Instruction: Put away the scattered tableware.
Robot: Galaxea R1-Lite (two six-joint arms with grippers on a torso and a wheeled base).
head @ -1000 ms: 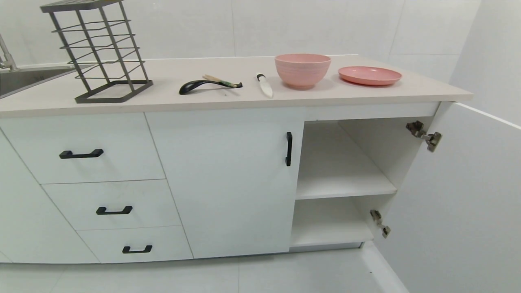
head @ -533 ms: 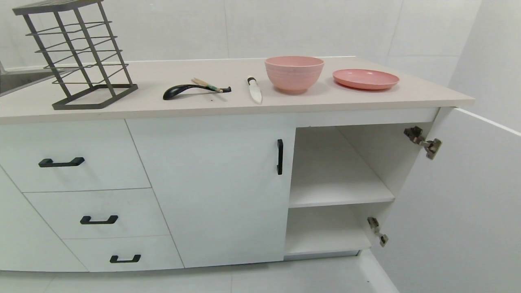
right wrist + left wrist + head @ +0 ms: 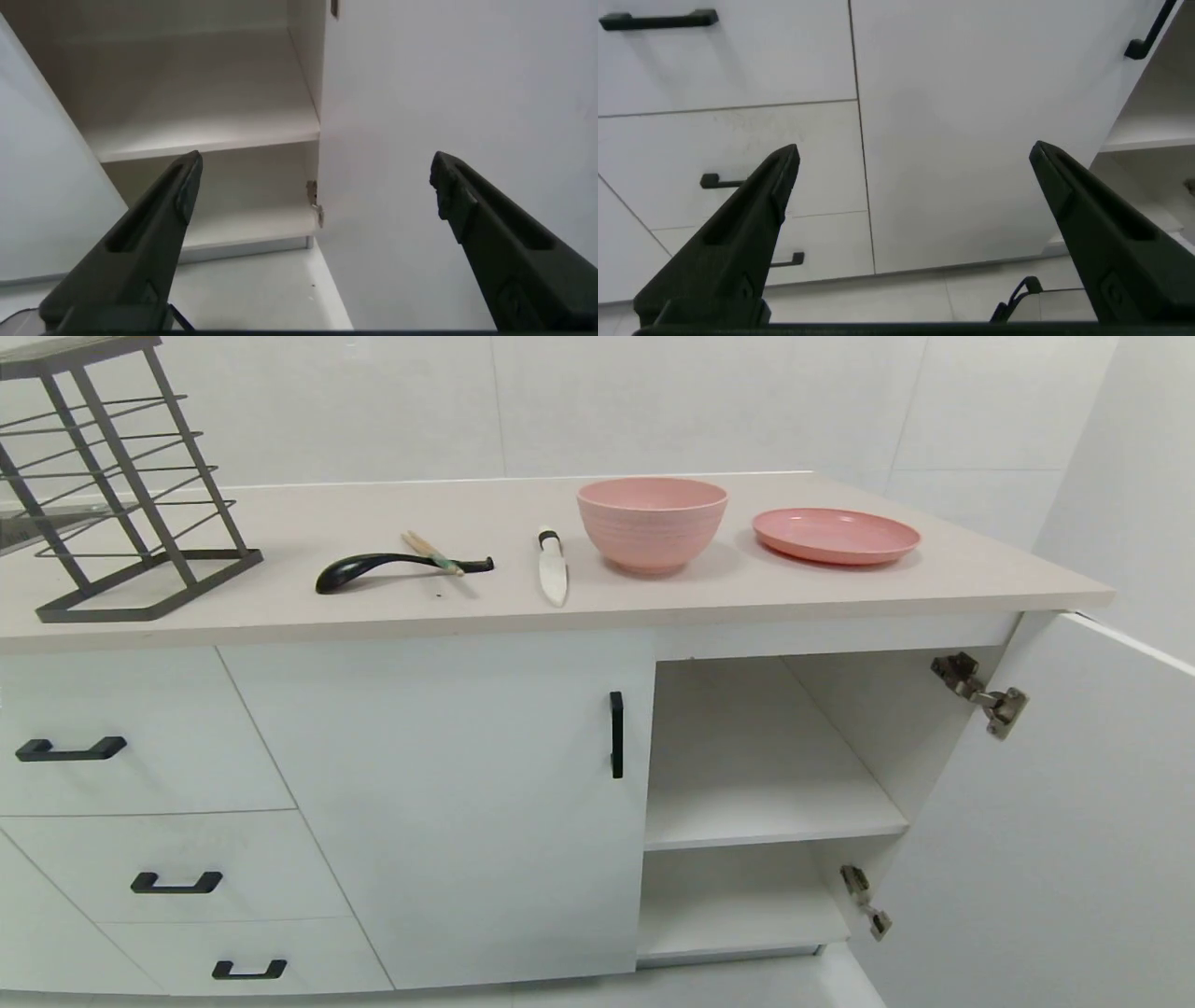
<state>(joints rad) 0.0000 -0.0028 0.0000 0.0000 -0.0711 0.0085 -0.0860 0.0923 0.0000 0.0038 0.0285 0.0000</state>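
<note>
On the beige countertop (image 3: 373, 607) stand a pink bowl (image 3: 652, 522) and, to its right, a flat pink plate (image 3: 835, 535). A white knife with a black collar (image 3: 552, 566) lies left of the bowl. Further left a black ladle (image 3: 373, 569) rests with chopsticks (image 3: 431, 553) crossing its handle. My left gripper (image 3: 915, 159) is open, low down, facing the white drawers (image 3: 729, 140) and the shut cabinet door (image 3: 990, 131). My right gripper (image 3: 313, 168) is open too, facing the open cabinet's shelves (image 3: 201, 131). Neither holds anything.
A dark wire rack (image 3: 103, 485) stands on the counter's left end. The right cabinet door (image 3: 1055, 821) hangs open, showing two bare shelves (image 3: 766, 803). Left of it are a shut door with a black handle (image 3: 616, 735) and three drawers (image 3: 140, 803).
The whole head view has shifted: counter and cabinets sit lower and further left in the picture and look nearer. The tableware keeps its arrangement.
</note>
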